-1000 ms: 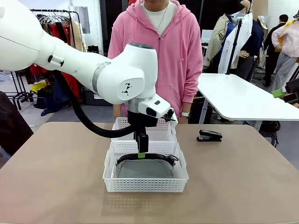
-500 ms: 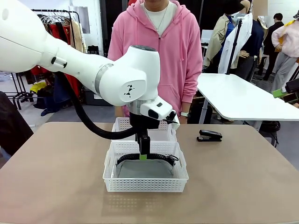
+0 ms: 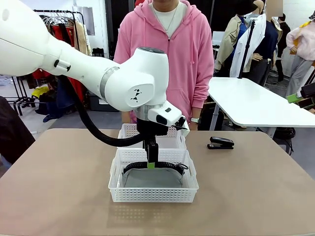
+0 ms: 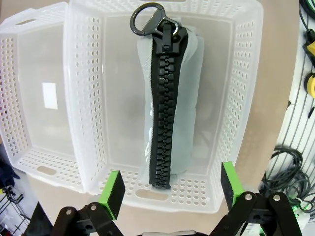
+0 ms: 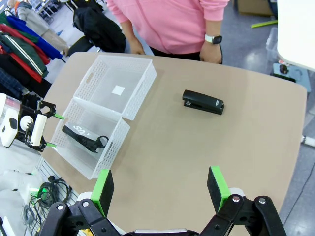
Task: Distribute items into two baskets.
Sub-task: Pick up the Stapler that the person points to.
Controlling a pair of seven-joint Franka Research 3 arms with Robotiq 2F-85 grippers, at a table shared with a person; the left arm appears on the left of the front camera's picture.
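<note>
The front camera sits low at the robot's side of the worktop (image 3: 59,187) and looks across at the person (image 3: 170,44). The left wrist camera looks straight down, close over the baskets (image 4: 241,98). The right wrist camera is high up and farther off, looking down at the whole worktop. All 3 views share the baskets.

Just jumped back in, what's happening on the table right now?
The open left hand hangs over the near basket, where the grey pouch lies ungripped. The black stapler sits on the table, untouched; the far labelled basket holds nothing. The right hand is open, up above the table.
</note>
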